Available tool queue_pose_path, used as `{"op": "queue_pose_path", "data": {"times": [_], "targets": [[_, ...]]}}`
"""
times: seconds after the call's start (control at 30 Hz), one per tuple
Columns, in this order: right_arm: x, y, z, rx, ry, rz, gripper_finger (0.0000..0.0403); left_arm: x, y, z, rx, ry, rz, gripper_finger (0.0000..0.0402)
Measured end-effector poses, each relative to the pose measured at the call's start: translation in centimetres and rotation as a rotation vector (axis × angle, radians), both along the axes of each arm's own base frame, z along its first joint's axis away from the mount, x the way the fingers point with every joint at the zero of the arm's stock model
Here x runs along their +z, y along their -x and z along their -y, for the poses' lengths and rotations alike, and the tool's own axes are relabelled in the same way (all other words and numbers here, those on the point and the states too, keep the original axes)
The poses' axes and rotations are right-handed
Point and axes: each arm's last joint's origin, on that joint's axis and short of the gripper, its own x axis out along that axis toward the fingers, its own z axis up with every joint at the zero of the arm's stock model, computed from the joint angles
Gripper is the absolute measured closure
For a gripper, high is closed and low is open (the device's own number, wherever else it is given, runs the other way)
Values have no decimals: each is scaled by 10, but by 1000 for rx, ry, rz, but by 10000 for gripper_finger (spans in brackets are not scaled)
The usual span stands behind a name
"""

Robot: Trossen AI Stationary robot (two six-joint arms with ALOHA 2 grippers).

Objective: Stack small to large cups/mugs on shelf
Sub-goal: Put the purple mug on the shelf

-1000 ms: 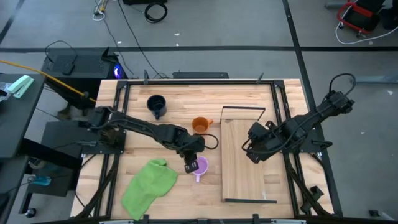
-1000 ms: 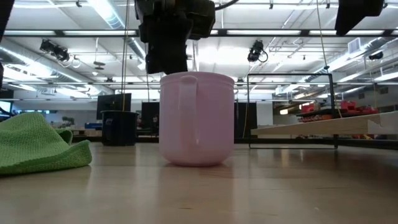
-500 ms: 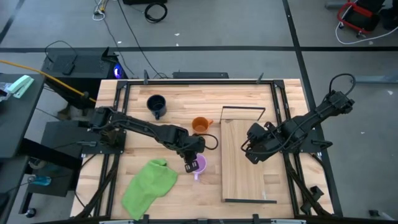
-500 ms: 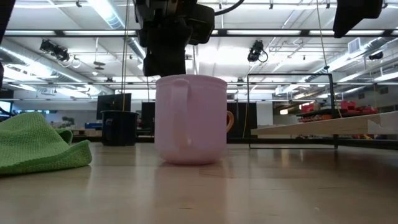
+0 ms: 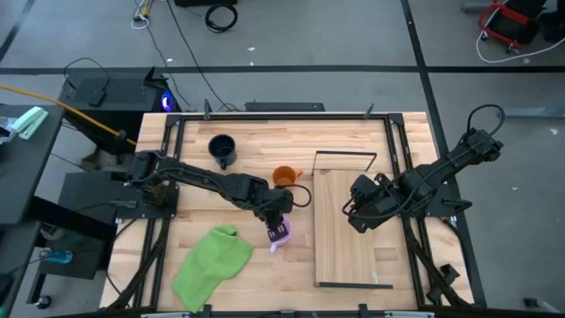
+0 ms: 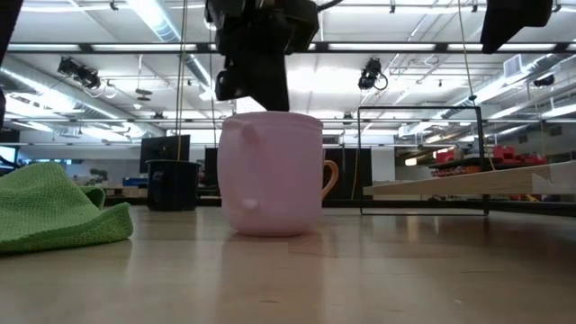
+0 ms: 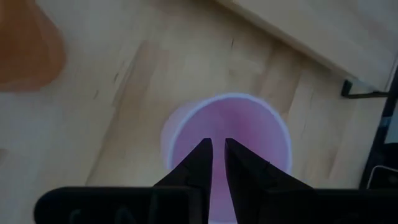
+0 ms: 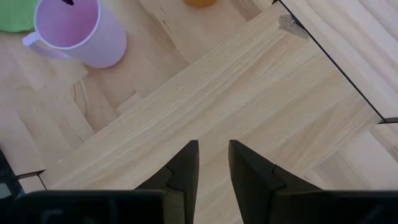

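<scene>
Since a second ago the purple mug has turned on the table, its handle swinging away. From above, three mugs: purple, orange mug, black mug; one shelf under the right gripper, its jaws slightly apart and empty. The left wrist view shows the left gripper reaching into the purple mug, fingers narrowly parted, both over its opening; they do not pinch the wall.

- A light purple handled mug stands upright on the light-wood tabletop, close to the camera.
- A dark gripper comes down from above to the mug's rim.
- A sliver of an orange mug peeks out behind the purple mug's right side.
- A crumpled green cloth lies at the left.
- A dark cup sits farther back, between cloth and purple mug.
- A light-wood shelf board with a thin black wire frame stands at the right.
</scene>
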Motion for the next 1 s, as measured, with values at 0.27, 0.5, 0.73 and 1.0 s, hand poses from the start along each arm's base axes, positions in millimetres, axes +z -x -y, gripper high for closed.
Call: {"op": "queue_pose_path", "data": {"times": [0.27,0.5,0.73,1.0], "targets": [[0,0,0,3,1,0,308,2,4,-9,29,-31,-57,352],[0,0,0,10,3,1,308,-9,4,-8,6,-11,-128,351],[0,-1,-1,10,-2,9,308,-16,3,-7,3,-10,-158,352],[1,-2,-1,10,-10,24,308,-36,-2,-6,43,-4,-226,355]]}}
